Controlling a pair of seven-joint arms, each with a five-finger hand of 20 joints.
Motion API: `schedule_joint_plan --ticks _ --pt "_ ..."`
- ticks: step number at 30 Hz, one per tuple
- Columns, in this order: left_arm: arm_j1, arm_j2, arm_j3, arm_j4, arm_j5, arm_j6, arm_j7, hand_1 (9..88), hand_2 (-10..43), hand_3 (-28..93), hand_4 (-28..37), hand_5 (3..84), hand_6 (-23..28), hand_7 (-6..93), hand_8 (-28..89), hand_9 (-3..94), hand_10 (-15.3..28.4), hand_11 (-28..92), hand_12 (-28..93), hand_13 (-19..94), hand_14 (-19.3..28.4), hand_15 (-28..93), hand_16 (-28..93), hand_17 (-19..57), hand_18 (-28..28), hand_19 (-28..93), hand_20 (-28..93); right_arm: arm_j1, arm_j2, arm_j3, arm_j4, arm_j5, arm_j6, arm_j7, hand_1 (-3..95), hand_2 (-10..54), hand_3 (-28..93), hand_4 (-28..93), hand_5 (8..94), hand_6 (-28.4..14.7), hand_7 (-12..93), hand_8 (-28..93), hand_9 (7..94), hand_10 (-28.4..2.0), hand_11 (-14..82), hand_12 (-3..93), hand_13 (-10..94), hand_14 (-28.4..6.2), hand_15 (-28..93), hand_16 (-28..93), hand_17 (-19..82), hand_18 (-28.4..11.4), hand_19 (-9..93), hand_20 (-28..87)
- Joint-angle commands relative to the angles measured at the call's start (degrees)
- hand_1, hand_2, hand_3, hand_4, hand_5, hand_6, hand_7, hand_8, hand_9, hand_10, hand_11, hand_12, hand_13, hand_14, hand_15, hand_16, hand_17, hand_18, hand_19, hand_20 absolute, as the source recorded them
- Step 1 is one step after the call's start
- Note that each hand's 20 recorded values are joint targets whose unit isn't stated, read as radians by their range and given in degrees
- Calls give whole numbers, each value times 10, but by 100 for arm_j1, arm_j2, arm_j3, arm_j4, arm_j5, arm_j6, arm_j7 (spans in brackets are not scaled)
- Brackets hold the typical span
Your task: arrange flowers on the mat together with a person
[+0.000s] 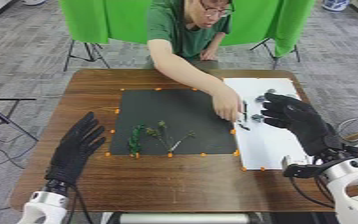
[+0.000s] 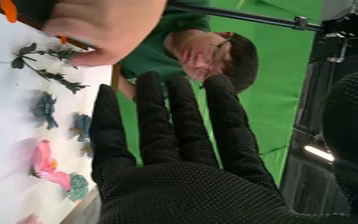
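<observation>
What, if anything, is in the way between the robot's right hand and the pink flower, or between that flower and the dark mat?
Nothing visible stands between the right hand and the pink flower. Toward the dark mat, the person's hand is in the way, at the mat's edge beside the white sheet.

White robot arms (image 1: pixel 351 175) trailing black cables (image 1: pixel 305 195) wear dotted black fabric gloves (image 1: pixel 293 119); person (image 1: pixel 193 42) wears green short-sleeved shirt (image 1: pixel 162 25), glasses (image 1: pixel 213 10).
</observation>
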Motion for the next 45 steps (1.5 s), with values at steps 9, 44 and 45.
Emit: schedule_joint_plan --ticks 9,44,45 --pt "17 -5 59 67 -68 122 -69 294 -77 667 -239 259 28 161 -97 182 90 139 177 180 106 181 55 -99 197 384 87 -92 -151 -3 58 -165 -73 150 145 -33 831 -247 346 -49 184 -101 343 -146 107 219 291 -122 143 308 32 -222 375 214" --pt "6 -72 4 53 -118 124 -226 279 -64 670 -256 264 29 159 -96 187 93 145 169 186 111 192 47 -98 198 390 85 2 -168 -139 100 -193 -95 120 146 -29 824 -254 348 -51 192 -106 342 -148 113 220 287 -123 147 306 27 -220 376 213" --pt "21 -63 -4 43 -121 145 -207 278 -65 672 -256 264 29 159 -96 187 94 145 169 186 111 192 47 -98 198 390 85 43 -170 -155 120 -192 -135 130 145 -29 825 -254 348 -51 192 -107 342 -148 113 220 289 -123 149 307 27 -221 376 213"
